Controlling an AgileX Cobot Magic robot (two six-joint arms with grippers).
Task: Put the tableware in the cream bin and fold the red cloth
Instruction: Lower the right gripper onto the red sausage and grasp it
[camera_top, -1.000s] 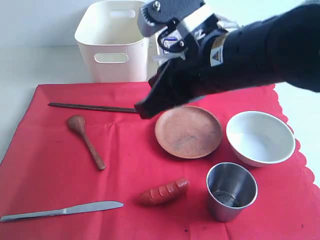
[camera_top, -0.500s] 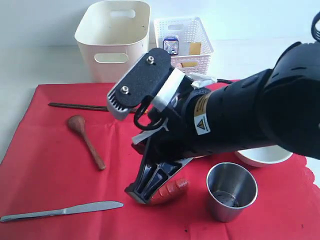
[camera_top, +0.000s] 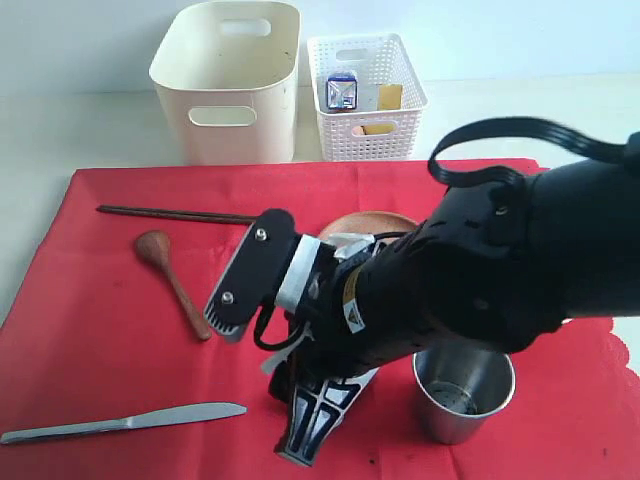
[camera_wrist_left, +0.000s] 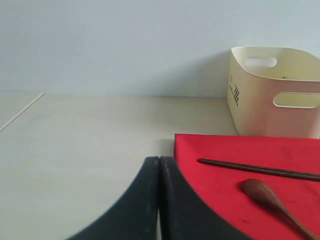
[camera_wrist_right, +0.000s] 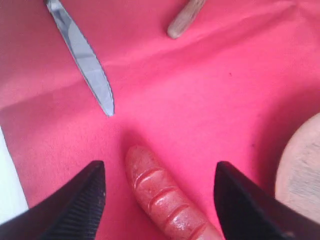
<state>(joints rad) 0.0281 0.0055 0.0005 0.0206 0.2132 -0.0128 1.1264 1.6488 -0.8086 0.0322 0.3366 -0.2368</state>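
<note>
Standing wide apart, the jaws of the right gripper (camera_wrist_right: 158, 170) hold nothing. A red sausage (camera_wrist_right: 165, 200) lies between them on the red cloth (camera_wrist_right: 200, 90), not touched. The silver knife (camera_wrist_right: 85, 65) and wooden plate (camera_wrist_right: 300, 170) lie near. The left gripper (camera_wrist_left: 159, 200) has its jaws pressed together, empty. Chopsticks (camera_top: 175, 213), spoon (camera_top: 172, 280) and steel cup (camera_top: 463, 385) rest on the cloth, and the cream bin (camera_top: 225, 80) stands behind it.

top centre-left: bin (camera_top: 225, 90), basket (camera_top: 365, 110) just right of it | on cloth (camera_top: 90, 350): chopsticks (camera_top: 175, 214) upper left, spoon (camera_top: 172, 280) below them, knife (camera_top: 120, 422) lower left, cup (camera_top: 462, 395) lower right, plate (camera_top: 365, 218) centre, partly behind arm (camera_top: 480, 270)
</note>
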